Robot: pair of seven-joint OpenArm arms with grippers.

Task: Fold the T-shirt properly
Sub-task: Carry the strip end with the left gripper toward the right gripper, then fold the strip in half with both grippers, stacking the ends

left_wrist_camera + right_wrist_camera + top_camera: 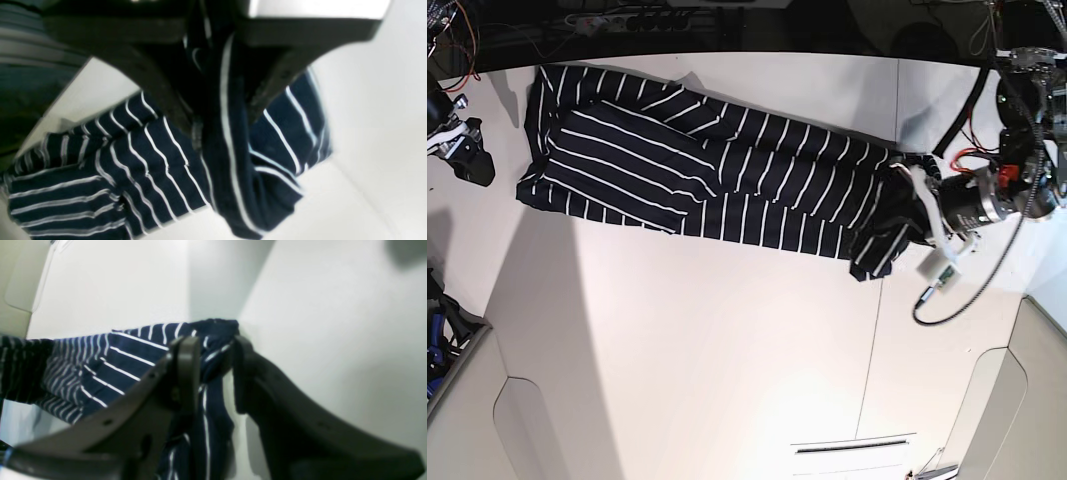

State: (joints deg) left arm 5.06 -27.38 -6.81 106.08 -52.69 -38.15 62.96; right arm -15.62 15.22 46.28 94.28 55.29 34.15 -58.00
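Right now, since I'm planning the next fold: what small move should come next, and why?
Probably lift the left end effector's end toward the far end. The shirt lies as a long band, the left one is shut on one end, and the right end effector stands open at the other.

The left gripper [220, 110] is clamped tight, its dark fingers [160, 83] pinching a bunched fold between them. The right gripper [215, 350] stands parted, nothing between its fingers [186, 370].
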